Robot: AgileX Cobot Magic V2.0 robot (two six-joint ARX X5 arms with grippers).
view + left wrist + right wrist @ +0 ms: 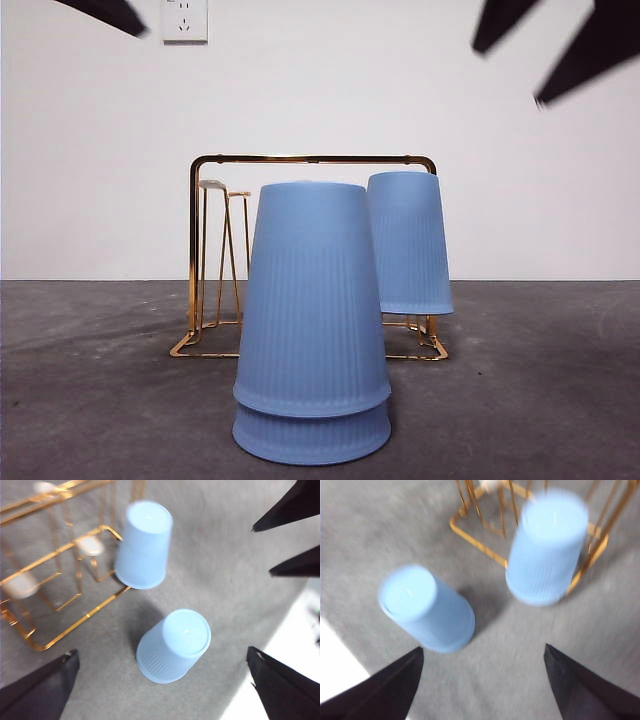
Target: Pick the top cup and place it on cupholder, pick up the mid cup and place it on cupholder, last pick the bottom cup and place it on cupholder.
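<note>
Two blue ribbed cups stand upside down, nested as a stack [312, 310] on the grey table, in front of the gold wire cupholder [200, 250]. A third blue cup [408, 240] sits upside down on the cupholder's right prong, and two white-tipped prongs [212, 185] to its left are bare. My left gripper [162, 651] hovers open high to the left of the stack [174, 645], holding nothing. My right gripper [483, 647] is also open and high, with the stack [427, 607] and the racked cup [547, 545] below it; this view is blurred.
Only dark arm tips show in the front view, at the top left corner [110, 12] and the top right [560, 45]. The other arm's jaws [295, 535] show in the left wrist view. A white wall with a socket [184, 20] stands behind the table.
</note>
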